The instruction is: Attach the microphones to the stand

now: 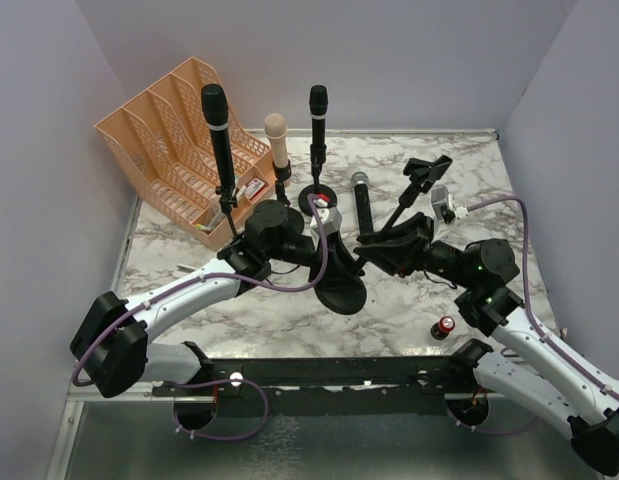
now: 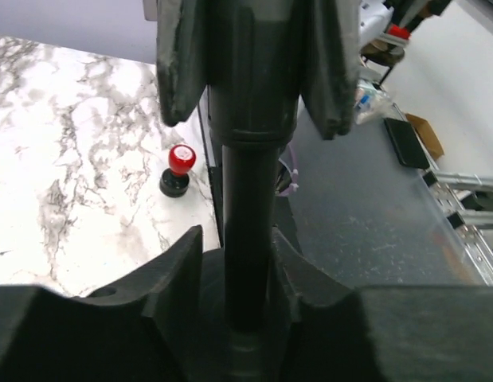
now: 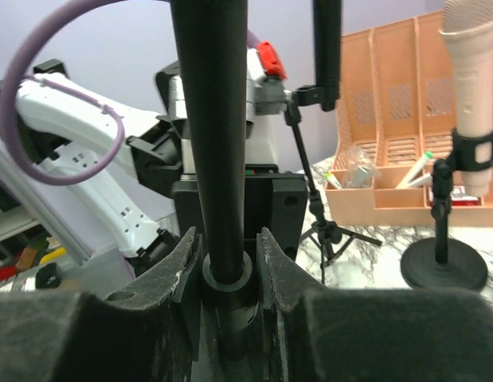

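Top external view is giving the round stand base point(image 1: 341, 292) as reference. Over its left side, the left gripper point(image 2: 238, 255) is straddling the stand pole point(image 2: 246, 199), with a sliver of gap showing on one side. Whether it is clamping cannot be told. Behind the base, the stand pole is being pinched by the right gripper point(image 3: 226, 239). Behind and right, the clip point(image 1: 429, 170) is standing empty. If the pole is going unbraced, pressing the microphone in is probably risking a tipped stand.

No readable text, labels, brands or numbers on anything in view.
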Controlling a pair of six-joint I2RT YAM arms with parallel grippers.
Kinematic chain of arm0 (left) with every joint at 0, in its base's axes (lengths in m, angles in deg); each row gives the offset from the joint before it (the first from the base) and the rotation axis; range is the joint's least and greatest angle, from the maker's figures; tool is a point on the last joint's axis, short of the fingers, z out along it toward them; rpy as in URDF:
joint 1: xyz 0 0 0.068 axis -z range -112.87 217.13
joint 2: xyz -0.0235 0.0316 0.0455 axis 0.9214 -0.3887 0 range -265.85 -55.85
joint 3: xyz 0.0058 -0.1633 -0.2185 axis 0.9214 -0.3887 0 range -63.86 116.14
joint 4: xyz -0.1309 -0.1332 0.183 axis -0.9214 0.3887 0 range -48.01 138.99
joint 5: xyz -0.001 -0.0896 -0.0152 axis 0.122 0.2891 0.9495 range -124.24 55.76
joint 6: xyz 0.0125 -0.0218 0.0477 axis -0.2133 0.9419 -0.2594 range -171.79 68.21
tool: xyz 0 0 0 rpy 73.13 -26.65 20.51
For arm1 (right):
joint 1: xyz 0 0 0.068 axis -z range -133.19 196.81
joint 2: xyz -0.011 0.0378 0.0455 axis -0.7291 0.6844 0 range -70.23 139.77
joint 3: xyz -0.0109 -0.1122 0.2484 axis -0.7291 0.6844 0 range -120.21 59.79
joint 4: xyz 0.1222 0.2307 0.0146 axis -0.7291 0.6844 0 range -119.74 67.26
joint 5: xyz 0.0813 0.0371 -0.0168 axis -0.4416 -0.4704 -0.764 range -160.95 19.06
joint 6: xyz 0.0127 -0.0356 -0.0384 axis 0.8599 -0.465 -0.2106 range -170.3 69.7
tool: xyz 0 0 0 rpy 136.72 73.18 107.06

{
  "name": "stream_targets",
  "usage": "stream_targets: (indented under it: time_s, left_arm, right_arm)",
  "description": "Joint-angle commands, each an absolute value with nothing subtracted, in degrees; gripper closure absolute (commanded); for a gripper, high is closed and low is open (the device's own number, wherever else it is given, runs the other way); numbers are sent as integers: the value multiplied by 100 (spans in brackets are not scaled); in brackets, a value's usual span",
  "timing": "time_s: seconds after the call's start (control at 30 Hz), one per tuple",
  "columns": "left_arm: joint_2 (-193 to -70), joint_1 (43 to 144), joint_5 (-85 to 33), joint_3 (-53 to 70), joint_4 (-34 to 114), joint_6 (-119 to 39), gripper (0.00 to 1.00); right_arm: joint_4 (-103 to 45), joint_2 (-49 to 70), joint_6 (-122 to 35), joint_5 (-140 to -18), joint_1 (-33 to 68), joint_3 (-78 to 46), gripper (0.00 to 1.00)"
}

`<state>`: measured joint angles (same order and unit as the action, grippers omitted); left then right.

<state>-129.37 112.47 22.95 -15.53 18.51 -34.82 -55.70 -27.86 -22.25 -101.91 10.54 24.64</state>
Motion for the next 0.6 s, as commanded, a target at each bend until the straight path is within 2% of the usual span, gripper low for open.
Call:
stream_targets:
  time_s: [0.0, 0.1, 0.13, 0.23, 0.43, 0.57]
  left_arm:
    - [-13042, 11273, 3050, -1403, 1730, -3474, 71]
    - [-13041, 11274, 3000, -1339, 1725, -3503, 98]
    - [-13032, 11275, 2893, -1332, 1723, -3516, 100]
    - [-12976, 11275, 2283, -1378, 1721, -3538, 100]
    - [-12871, 11283, 143, -1533, 1721, -3592, 100]
    - [-12923, 11291, -980, -1473, 1712, -3626, 100]
  right_arm:
    - [-6454, -2804, -2131, -10880, 1043, 2489, 100]
    - [-6511, -2733, -2150, -10938, 1042, 2517, 100]
    - [-6468, -2718, -2168, -10875, 1041, 2521, 100]
    - [-6071, -2699, -2256, -10321, 1043, 2447, 100]
    - [-4407, -2324, -2299, -8190, 1043, 1800, 100]
    - [-3761, -1943, -1730, -6757, 1017, 1426, 100]
